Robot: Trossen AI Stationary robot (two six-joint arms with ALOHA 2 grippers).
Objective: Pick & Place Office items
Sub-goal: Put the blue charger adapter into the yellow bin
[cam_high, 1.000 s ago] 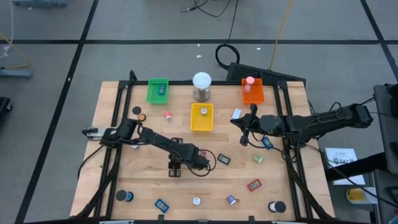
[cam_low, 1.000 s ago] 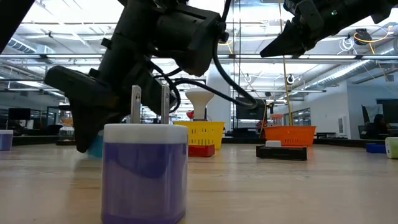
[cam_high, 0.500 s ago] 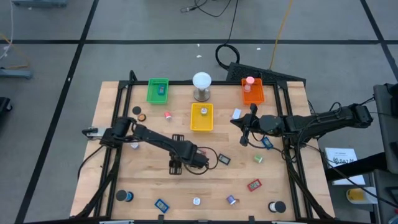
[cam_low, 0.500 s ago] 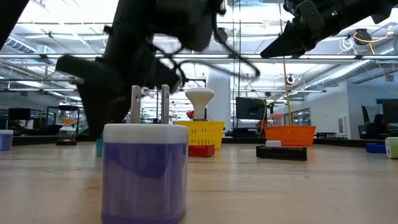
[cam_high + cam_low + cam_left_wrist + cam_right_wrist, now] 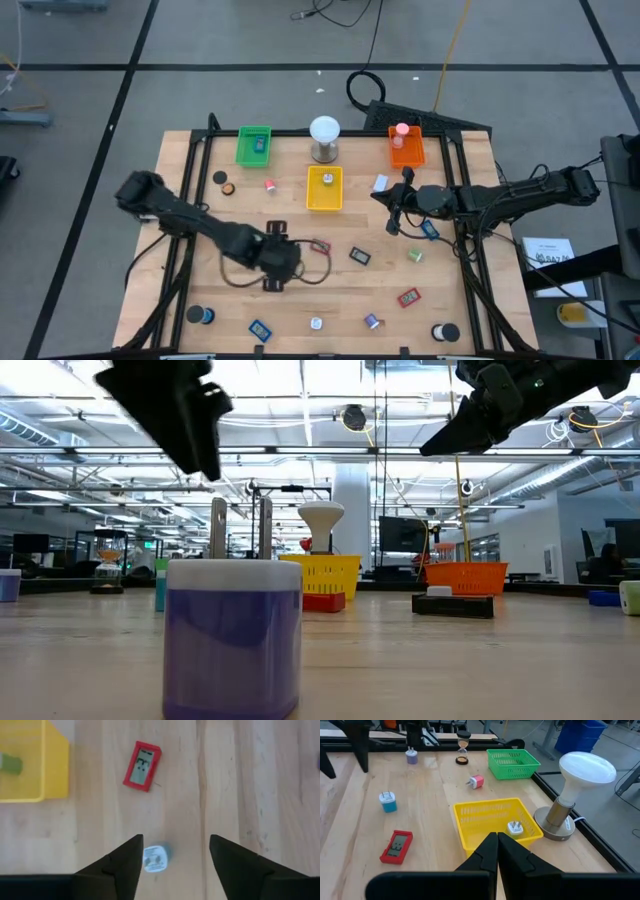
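My left gripper [image 5: 175, 856] hangs open above the table's middle, pointing steeply down, and touches nothing. Below the gap between its fingers a small blue plug adapter [image 5: 156, 858] stands on the wood on its base. A red timer [image 5: 142, 765] lies flat just beyond the adapter, and the yellow tray [image 5: 30, 780] sits farther off. The adapter [image 5: 387, 801] and timer [image 5: 396, 846] show apart in the right wrist view. My right gripper [image 5: 382, 198] waits shut in the air at the right, holding nothing.
A green tray [image 5: 254, 145], the yellow tray [image 5: 324, 190], an orange tray [image 5: 405, 148] and a white-domed lamp [image 5: 324, 138] line the far side. Small items lie scattered along the near edge, among them a purple plug [image 5: 232, 630] and black rolls [image 5: 203, 316].
My left gripper has risen from table height and shifted slightly toward the table's right, swinging from pointing down and back to the left to steeply downward. The red timer, which it covered in the high view, now shows. The blue adapter stays on the table.
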